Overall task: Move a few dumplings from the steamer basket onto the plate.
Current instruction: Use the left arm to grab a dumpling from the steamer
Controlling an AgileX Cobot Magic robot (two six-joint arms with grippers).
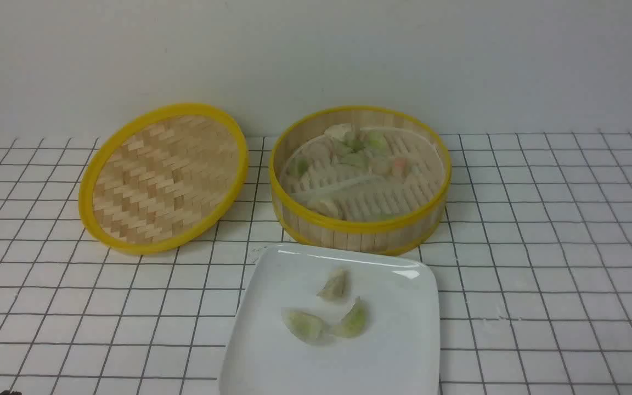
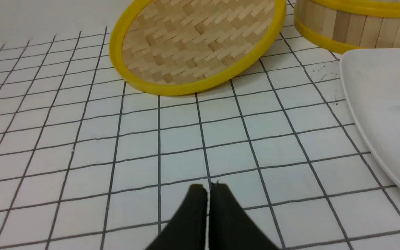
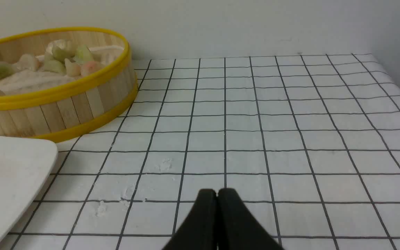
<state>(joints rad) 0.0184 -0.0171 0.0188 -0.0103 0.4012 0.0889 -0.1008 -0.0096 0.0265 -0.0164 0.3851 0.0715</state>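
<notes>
Here, three dumplings (image 1: 353,321) lie on the plate (image 1: 404,356) between the left end effector (image 2: 208,187) and right end effector (image 3: 216,192), both pressed together.

3 dumplings (image 1: 333,310) on plate (image 1: 404,362), before steamer basket (image 1: 360,233).

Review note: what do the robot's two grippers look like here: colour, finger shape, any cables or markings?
Only the finger ends show, in the wrist views. The left gripper has two plain matte black fingers, wide at the base and narrowing to small blunt tips. The right gripper looks the same, its tips slightly rounder. No cables, labels or markings show; the arms are out of view.
</notes>
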